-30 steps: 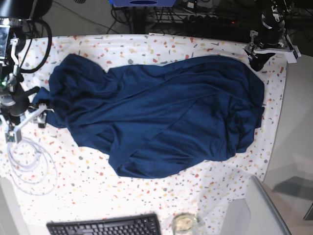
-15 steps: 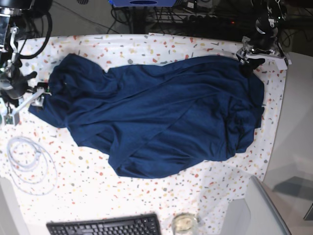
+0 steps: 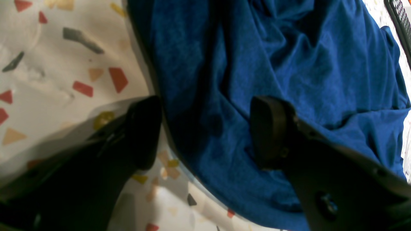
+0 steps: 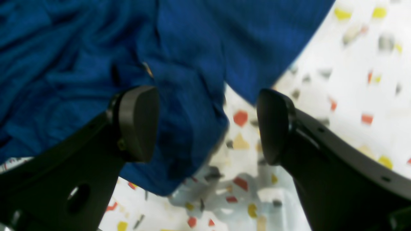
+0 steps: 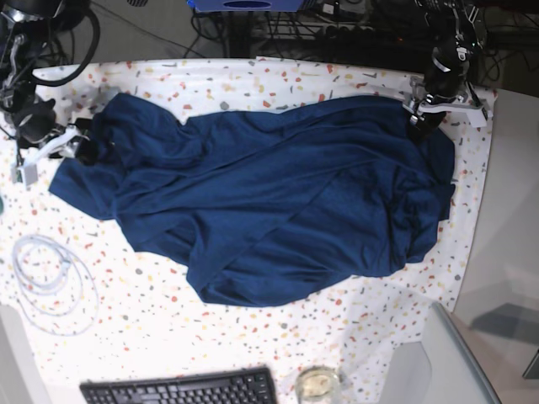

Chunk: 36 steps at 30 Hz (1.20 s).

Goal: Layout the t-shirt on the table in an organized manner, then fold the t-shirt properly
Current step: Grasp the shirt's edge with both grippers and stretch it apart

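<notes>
The t-shirt [image 5: 278, 198] sprawls rumpled across the table [image 5: 253, 80], roughly spread, nothing folded yet. At ten o'clock the right gripper [image 4: 207, 123] straddles its edge, jaws parted and grasping nothing; at two o'clock the left gripper [image 3: 205, 131] does likewise.

Behind it all it's just dark floor with a tangle of black cables [image 5: 354, 29], plus a blue box [image 5: 244, 4] poking in at the top edge.
</notes>
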Available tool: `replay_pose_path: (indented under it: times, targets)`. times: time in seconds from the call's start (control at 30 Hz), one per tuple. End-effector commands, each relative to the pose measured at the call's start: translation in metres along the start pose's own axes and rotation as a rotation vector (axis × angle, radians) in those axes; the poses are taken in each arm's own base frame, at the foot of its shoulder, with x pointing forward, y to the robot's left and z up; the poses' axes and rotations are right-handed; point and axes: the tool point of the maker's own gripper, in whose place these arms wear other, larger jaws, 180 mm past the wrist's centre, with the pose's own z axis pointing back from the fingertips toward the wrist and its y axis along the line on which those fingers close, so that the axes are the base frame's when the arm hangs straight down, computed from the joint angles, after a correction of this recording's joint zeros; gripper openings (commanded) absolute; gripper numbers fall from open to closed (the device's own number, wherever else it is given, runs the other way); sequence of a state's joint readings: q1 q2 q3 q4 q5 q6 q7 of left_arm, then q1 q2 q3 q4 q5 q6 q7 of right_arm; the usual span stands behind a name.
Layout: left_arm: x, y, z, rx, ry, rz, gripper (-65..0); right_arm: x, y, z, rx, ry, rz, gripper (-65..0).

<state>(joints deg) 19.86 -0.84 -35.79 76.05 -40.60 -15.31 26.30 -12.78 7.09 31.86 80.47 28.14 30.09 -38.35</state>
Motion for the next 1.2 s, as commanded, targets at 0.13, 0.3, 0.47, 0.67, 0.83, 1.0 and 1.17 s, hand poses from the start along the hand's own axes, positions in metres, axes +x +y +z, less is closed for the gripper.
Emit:
replay_pose_path:
  times: [0.13, 0.3, 0.47, 0.67, 0.83, 1.0, 1.17]
  targets:
    - [-0.008, 0.002, 0.001, 0.013, 0.041, -0.008, -23.5, -0.012, 0.004, -0.002, 0.025, 0.005, -0.022, -20.1]
    - [-0.014, -0.011, -0.01, -0.018, 0.061, -0.011, -42.1, -0.033, 0.018, -0.007, 0.062, 0.085, -0.011, -14.3]
    - [-0.013, -0.015, -0.013, -0.026, 0.06, -0.01, -65.0, -0.046, 0.054, -0.016, 0.162, 0.137, 0.077, -9.0]
    - [-0.007, -0.01, -0.01, -0.02, 0.056, -0.031, -65.0, -0.053, 0.076, -0.024, 0.214, 0.165, 0.113, -10.2]
    - [0.0, -0.004, -0.002, -0.01, 0.045, -0.062, -65.0, -0.048, 0.076, -0.025, 0.215, 0.156, 0.117, -29.6]
    - [0.021, -0.018, 0.019, -0.04, -0.008, -0.138, -65.0, -0.038, 0.074, -0.021, 0.207, 0.137, 0.142, -65.0]
    - [0.039, -0.029, 0.044, -0.062, -0.047, -0.236, -65.0, -0.034, 0.08, 0.002, 0.199, 0.099, 0.206, -65.0]
